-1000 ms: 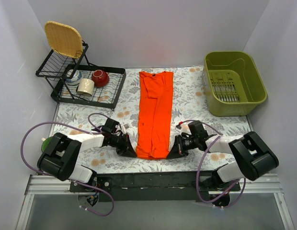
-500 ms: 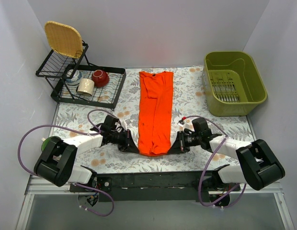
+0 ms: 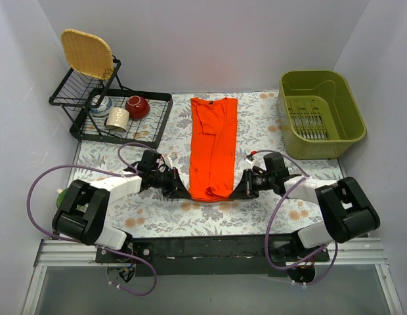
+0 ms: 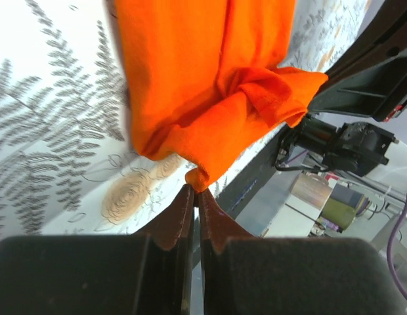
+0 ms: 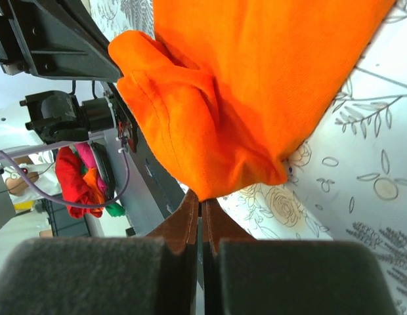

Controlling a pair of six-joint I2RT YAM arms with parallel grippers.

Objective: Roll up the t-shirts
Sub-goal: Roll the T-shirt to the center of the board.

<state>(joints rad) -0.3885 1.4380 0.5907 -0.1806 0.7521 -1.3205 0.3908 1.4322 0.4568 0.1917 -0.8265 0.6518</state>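
The orange-red t-shirt (image 3: pixel 214 141) lies folded into a long strip down the middle of the flowered mat, its near end held up off the mat. My left gripper (image 3: pixel 182 193) is shut on the near end's left corner; in the left wrist view (image 4: pixel 195 189) a pinch of orange cloth (image 4: pixel 210 98) sits between the tips. My right gripper (image 3: pixel 238 192) is shut on the near end's right corner; in the right wrist view (image 5: pixel 200 200) the cloth (image 5: pixel 256 85) bulges just above the closed tips.
A black dish rack (image 3: pixel 118 118) at the back left holds a red-brown bowl (image 3: pixel 137 105), a cream mug (image 3: pixel 117 118) and a woven tray (image 3: pixel 87 52). A green tub (image 3: pixel 320 113) stands at the back right. The mat's near edge (image 3: pixel 216 231) borders the black base rail.
Both grippers have moved away from me along the mat, carrying the shirt's near end. The end has been lifted higher, and the strip now looks shorter.
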